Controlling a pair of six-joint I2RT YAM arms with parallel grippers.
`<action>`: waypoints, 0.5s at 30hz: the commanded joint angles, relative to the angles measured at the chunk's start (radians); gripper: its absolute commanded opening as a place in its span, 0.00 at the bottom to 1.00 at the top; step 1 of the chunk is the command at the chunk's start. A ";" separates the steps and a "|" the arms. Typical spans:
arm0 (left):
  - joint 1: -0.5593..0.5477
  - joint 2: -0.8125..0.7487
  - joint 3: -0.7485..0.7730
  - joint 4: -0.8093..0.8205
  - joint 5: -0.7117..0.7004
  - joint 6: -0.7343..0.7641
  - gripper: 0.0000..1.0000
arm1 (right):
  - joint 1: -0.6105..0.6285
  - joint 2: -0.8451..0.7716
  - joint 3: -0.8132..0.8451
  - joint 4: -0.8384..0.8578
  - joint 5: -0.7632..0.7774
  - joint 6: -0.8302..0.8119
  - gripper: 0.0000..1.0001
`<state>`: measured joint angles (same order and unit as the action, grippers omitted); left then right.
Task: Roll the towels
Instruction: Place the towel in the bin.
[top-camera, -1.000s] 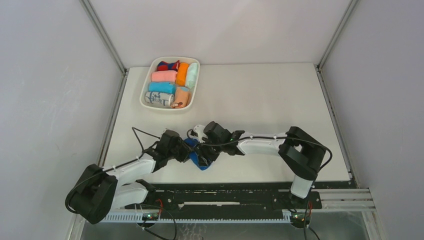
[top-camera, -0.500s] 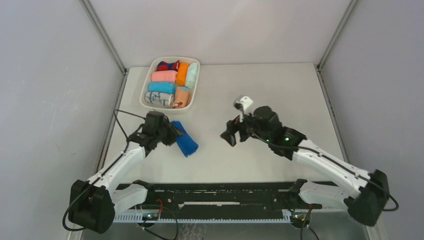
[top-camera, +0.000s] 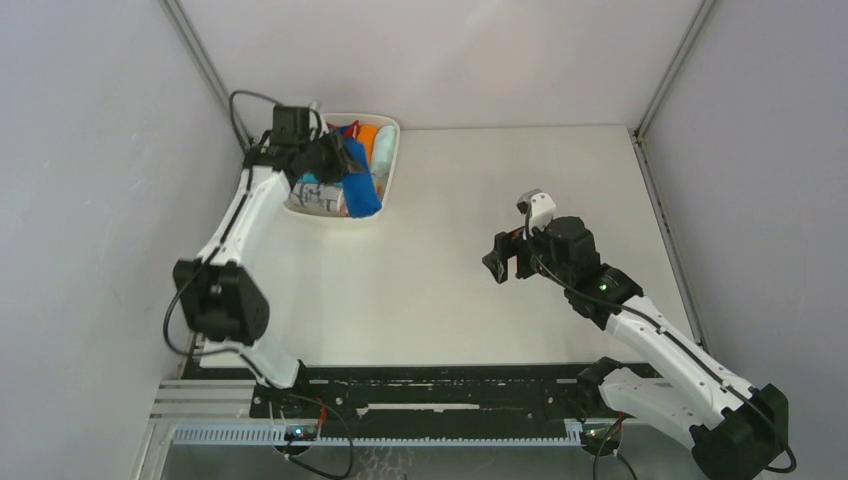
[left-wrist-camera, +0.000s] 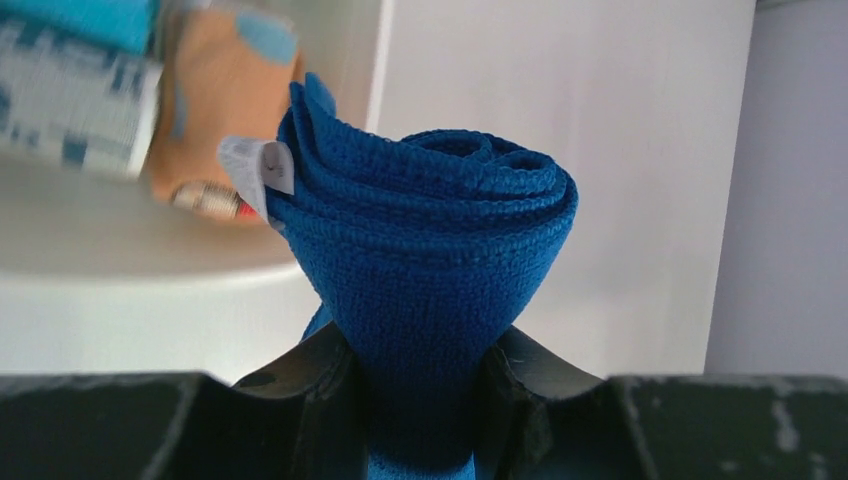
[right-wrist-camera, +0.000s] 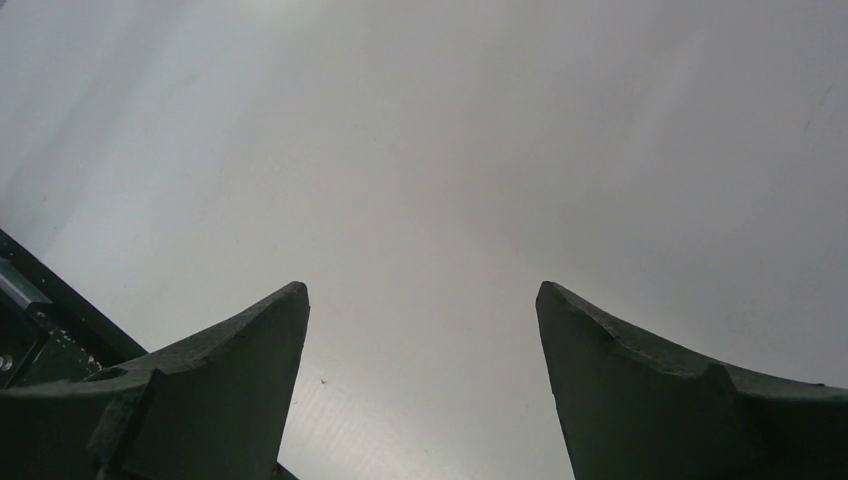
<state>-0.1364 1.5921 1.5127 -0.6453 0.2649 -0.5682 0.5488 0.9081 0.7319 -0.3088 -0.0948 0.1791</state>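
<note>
My left gripper (top-camera: 335, 165) is shut on the rolled royal-blue towel (top-camera: 360, 185) and holds it over the near right corner of the white tray (top-camera: 392, 160). In the left wrist view the blue roll (left-wrist-camera: 430, 250) stands end-on between my fingers (left-wrist-camera: 300, 375), with a white label on its left. The peach-orange towel with pale blue spots (left-wrist-camera: 225, 95) lies rolled in the tray behind it; the blue roll hides it in the top view. My right gripper (top-camera: 500, 265) is open and empty over the bare table (right-wrist-camera: 450, 150), right of centre.
The tray at the back left holds several other rolls: orange (top-camera: 366, 135), mint (top-camera: 385, 145), and a white printed one (top-camera: 310, 200). Grey walls close in on the left, back and right. The black rail runs along the table's near edge.
My left arm has carried the blue roll from the table's near middle up and back to the tray. My right gripper let go, opened and drew back to the right.
</note>
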 joint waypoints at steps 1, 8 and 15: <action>0.011 0.213 0.300 -0.122 0.174 0.256 0.32 | -0.014 -0.017 0.000 0.040 -0.004 -0.001 0.83; 0.029 0.567 0.701 -0.240 0.326 0.391 0.33 | -0.022 0.002 -0.012 0.035 -0.005 -0.009 0.82; 0.053 0.756 0.794 -0.259 0.421 0.409 0.34 | -0.030 0.014 -0.012 0.026 0.005 -0.012 0.82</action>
<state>-0.1013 2.3035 2.2322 -0.8642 0.5728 -0.2111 0.5289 0.9180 0.7208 -0.3061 -0.0975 0.1757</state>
